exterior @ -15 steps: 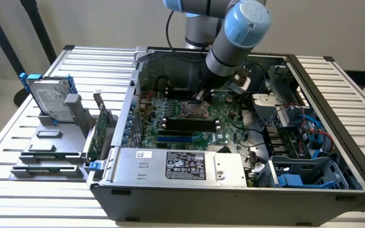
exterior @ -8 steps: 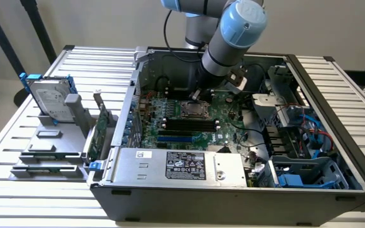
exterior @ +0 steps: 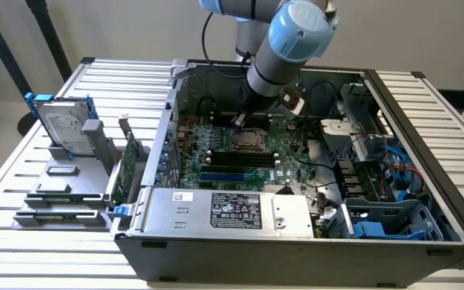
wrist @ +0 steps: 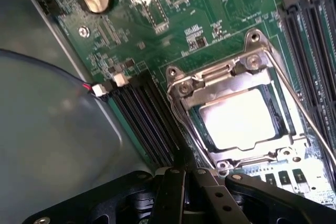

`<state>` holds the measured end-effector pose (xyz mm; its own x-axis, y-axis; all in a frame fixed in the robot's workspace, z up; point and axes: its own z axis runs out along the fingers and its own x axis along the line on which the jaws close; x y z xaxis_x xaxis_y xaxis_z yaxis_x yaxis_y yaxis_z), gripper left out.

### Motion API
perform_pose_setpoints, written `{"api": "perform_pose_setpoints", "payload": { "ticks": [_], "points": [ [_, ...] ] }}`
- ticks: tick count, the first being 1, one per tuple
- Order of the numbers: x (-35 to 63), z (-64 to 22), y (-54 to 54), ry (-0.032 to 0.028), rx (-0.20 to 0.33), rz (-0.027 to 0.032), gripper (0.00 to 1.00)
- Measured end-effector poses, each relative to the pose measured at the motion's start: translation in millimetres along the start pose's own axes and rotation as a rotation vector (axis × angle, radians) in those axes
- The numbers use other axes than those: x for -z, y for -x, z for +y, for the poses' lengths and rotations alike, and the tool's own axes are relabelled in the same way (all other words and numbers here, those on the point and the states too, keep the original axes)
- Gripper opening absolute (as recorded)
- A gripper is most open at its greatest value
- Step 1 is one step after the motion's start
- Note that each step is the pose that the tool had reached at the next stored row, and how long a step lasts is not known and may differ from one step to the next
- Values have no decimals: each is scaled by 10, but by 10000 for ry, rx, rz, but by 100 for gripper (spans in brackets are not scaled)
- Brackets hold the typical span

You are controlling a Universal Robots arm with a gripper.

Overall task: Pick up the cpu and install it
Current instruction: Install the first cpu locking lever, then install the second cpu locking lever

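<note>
Wrist view showed the cpu (wrist: 239, 119) already sitting in its socket (wrist: 184, 90) on the green board (wrist: 173, 19). The fingers (wrist: 189, 177) were pressed together, holding nothing, just beside it.

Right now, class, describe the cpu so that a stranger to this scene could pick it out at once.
Start at the open computer case on the slatted table and find the green motherboard on its floor. Near the board's middle, just below the arm's pincer, sits a metal-framed socket. The cpu is the flat silver-grey square inside that frame, unlike the long black slots alongside.
</note>
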<state>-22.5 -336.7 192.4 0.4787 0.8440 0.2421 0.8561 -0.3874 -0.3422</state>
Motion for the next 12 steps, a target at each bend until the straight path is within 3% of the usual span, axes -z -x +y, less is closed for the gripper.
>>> {"api": "perform_pose_setpoints", "payload": {
  "ticks": [4, 12],
  "points": [
    [-14, -60, 33, -76, 5, 63, 11],
    [-16, -69, 39, -79, 6, 68, 11]
  ]
}}
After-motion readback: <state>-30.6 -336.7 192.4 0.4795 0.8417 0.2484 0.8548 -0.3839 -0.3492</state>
